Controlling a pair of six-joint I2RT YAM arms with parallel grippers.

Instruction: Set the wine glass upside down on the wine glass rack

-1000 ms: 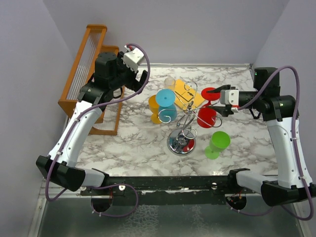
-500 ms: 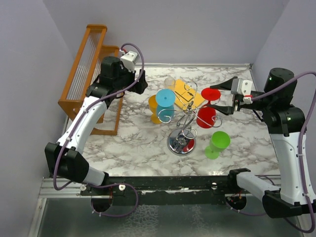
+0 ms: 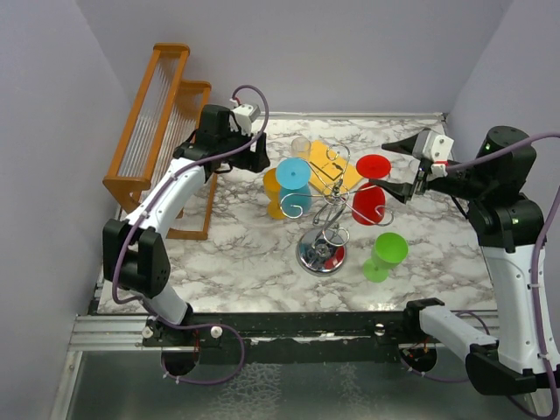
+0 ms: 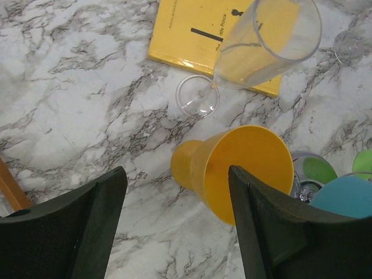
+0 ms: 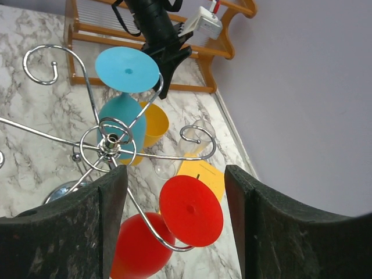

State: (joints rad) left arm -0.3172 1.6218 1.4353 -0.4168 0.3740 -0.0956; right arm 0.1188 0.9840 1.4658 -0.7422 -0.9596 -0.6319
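Observation:
The chrome wire wine glass rack (image 3: 329,214) stands mid-table on its round mirror base (image 3: 320,255). A red wine glass (image 3: 368,199) and a blue one (image 3: 295,182) hang upside down on its arms. A yellow glass (image 3: 273,194), a clear flute (image 3: 301,146) and a green glass (image 3: 385,255) stand on the table. My right gripper (image 3: 398,168) is open and empty, just right of the red glass; its foot (image 5: 190,210) shows between my fingers. My left gripper (image 3: 259,150) is open and empty just left of the yellow glass (image 4: 244,168) and flute (image 4: 267,40).
A yellow book (image 3: 339,168) lies behind the chrome rack, under the flute's far side. An orange wooden slatted rack (image 3: 156,114) stands along the left edge, by the left arm. Purple walls close in the table on three sides.
My right gripper has risen a little beside the red glass, which stays hanging. My left arm has come down toward the yellow glass.

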